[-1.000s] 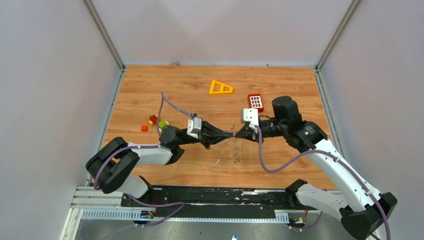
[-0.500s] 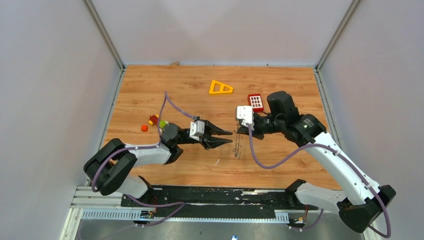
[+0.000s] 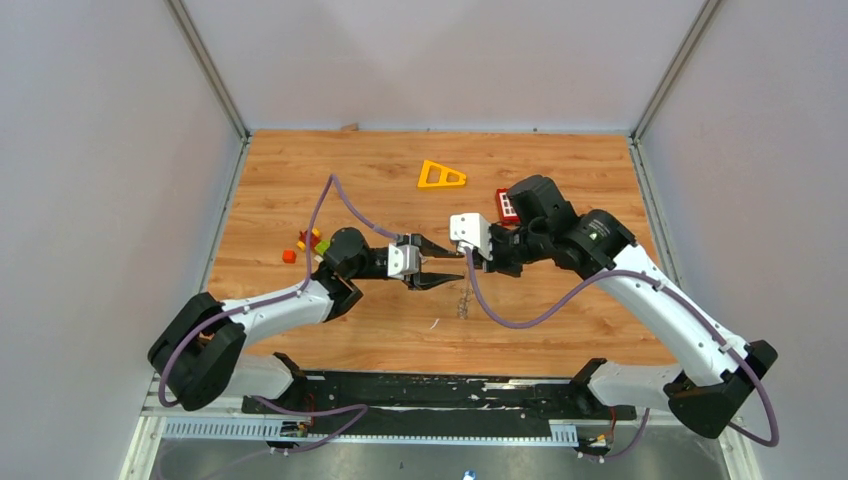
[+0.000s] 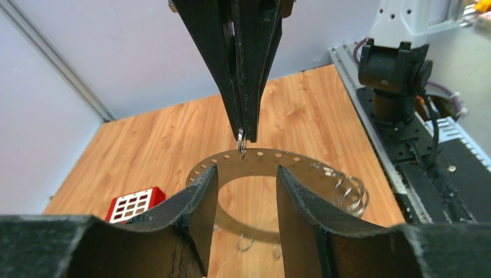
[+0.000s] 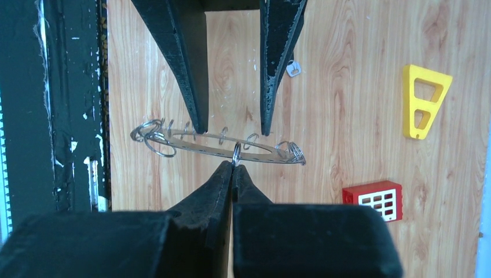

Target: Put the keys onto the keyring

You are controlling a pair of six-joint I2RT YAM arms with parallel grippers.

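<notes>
Grey and thin, the keyring (image 3: 462,300) hung edge-on above the wooden table (image 3: 300,180) in your top view, just under the right gripper (image 3: 474,268), with the left gripper (image 3: 455,263) close beside it; from the left wrist you saw the left fingers (image 4: 197,197) spread apart, one on either side of the ring; from the right wrist, the right jaws were pinched tight on a small wire loop (image 5: 236,153) threaded through the keyring's rim, holding it aloft.

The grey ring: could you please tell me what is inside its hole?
Only wooden table shows through the ring; the left gripper's fingers cover both sides of the hole.
</notes>
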